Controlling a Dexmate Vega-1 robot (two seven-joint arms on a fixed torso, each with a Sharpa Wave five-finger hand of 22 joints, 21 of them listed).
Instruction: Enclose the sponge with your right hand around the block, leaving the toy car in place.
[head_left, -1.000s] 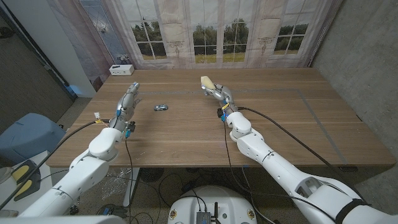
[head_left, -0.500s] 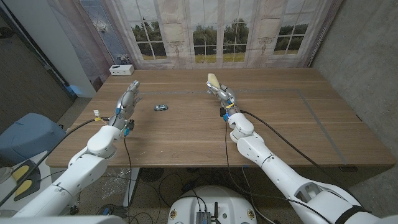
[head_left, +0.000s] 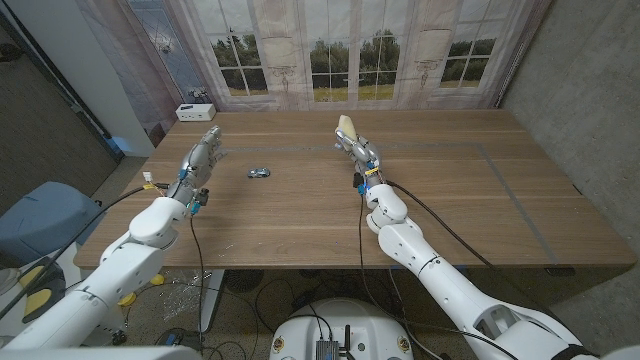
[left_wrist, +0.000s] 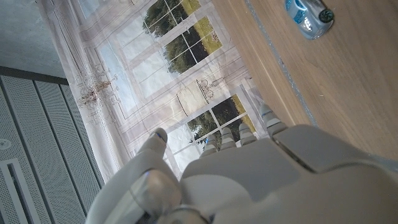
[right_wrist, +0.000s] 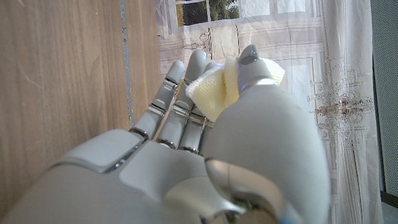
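Observation:
My right hand (head_left: 357, 150) is raised over the table's far middle and holds a pale yellow sponge (head_left: 345, 126) that sticks up past its fingers. In the right wrist view the sponge (right_wrist: 217, 87) is squeezed between the thumb and the fingers of that hand (right_wrist: 186, 155). A small blue toy car (head_left: 259, 173) sits on the table (head_left: 450, 190) between the two hands; it is also the blue car (left_wrist: 309, 17) in the left wrist view. My left hand (head_left: 203, 158) hovers left of the car with fingers extended and holds nothing.
A white box (head_left: 194, 110) stands at the table's far left corner. Curtained windows (head_left: 340, 50) run behind the far edge. A blue seat (head_left: 45, 220) stands off the table's left side. Bare wood stretches to the right of my right hand.
My right hand has carried the sponge a little right and toward the far edge. The left arm has shifted slightly left. The toy car has stayed put.

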